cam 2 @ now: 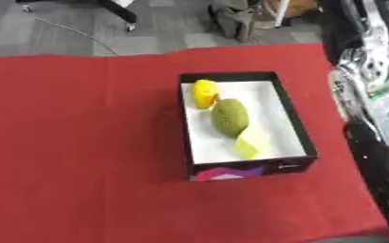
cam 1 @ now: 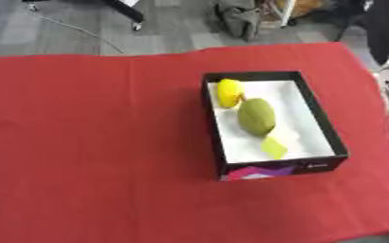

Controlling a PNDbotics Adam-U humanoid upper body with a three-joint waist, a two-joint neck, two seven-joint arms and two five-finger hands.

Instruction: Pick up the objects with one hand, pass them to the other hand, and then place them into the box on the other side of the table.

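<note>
Black box, white inside, toward right side of red tablecloth. Inside: yellow fruit at far left corner, green fruit touching it, small yellow-green piece nearer front. Right arm along right edge; hand open; whether holding anything cannot tell.

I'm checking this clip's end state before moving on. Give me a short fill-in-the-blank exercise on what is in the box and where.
1. The black box stands on a ____ tablecloth.
2. The yellow fruit lies in the box's far ____ corner.
3. The object in the middle of the box, the olive-green fruit, touches the ____ fruit.
4. The box's floor is ____.

Missing words: red; left; yellow; white
</note>
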